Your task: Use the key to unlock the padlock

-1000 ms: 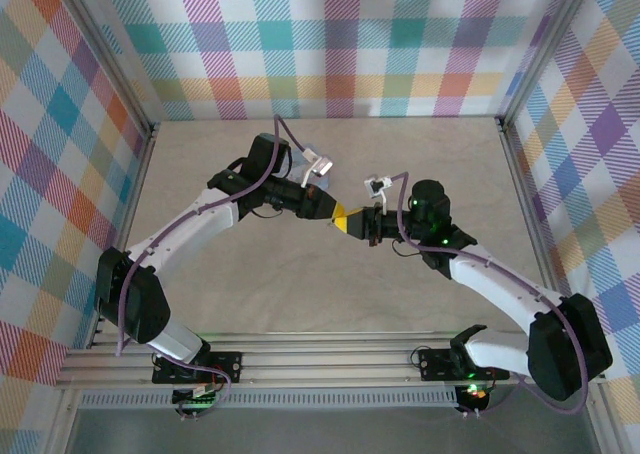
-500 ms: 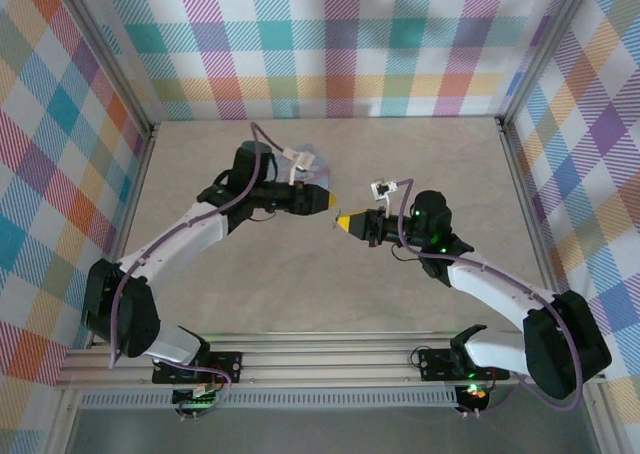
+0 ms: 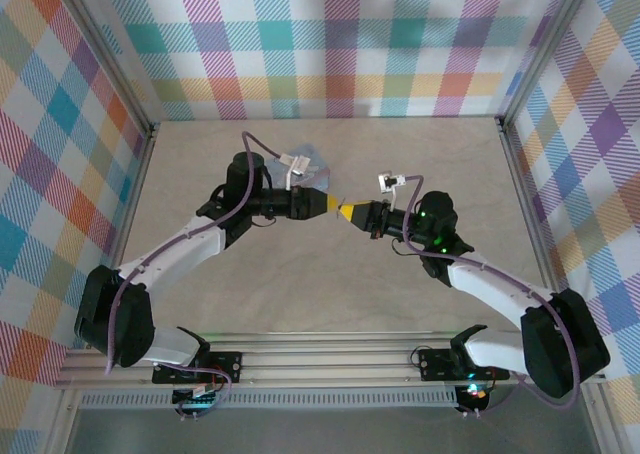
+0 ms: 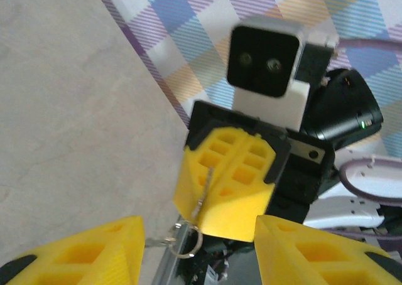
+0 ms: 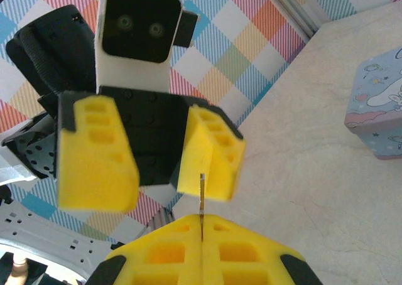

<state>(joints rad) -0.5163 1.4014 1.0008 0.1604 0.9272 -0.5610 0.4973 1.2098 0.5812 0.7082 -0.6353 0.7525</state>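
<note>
The box, a pale blue-grey tin with pinkish cartoon marks, lies on the table just beyond my left wrist and shows at the right edge of the right wrist view. My right gripper is shut on the key, a thin sliver sticking out of its closed tips. In the left wrist view the key sits in the right gripper's seam, with a key ring dangling below. My left gripper is open and faces the right gripper tip to tip, a small gap between them. The left gripper hovers above the table.
Plaid walls enclose the beige table on three sides. Metal rails run along the near edge by the arm bases. Purple cables loop over both wrists.
The two grippers were touching tip to tip; my left gripper has drawn back slightly, leaving a gap. The right gripper shifted slightly away, still gripping the key. More of the box shows.
</note>
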